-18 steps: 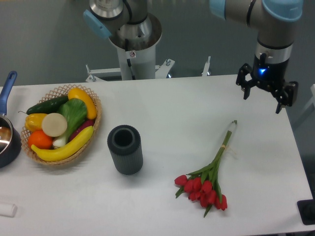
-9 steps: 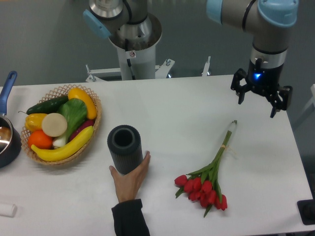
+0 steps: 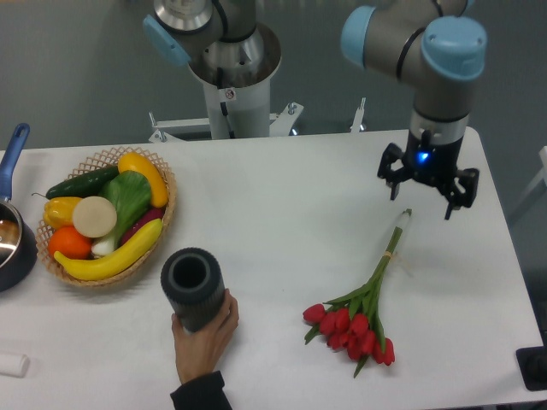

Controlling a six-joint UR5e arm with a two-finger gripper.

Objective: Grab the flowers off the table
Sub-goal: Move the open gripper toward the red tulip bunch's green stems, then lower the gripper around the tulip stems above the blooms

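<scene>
The flowers (image 3: 363, 314) lie flat on the white table (image 3: 291, 188) at the front right: red tulip buds toward the front edge, thin green stems running up and right to a tip near the gripper. My gripper (image 3: 421, 196) hovers high above and slightly right of the stem tips, pointing down. Its black fingers (image 3: 393, 182) are spread apart with nothing between them.
A human hand (image 3: 203, 337) at the front edge grips a dark ribbed cylinder (image 3: 192, 288). A woven basket (image 3: 111, 213) of fruit and vegetables sits at the left, with a dark pot (image 3: 13, 239) at the far left edge. The robot base (image 3: 231, 77) stands behind the table.
My gripper has moved left and toward the front, closer to the stem tips. A hand came in from the front edge and shifted the dark cylinder left and forward.
</scene>
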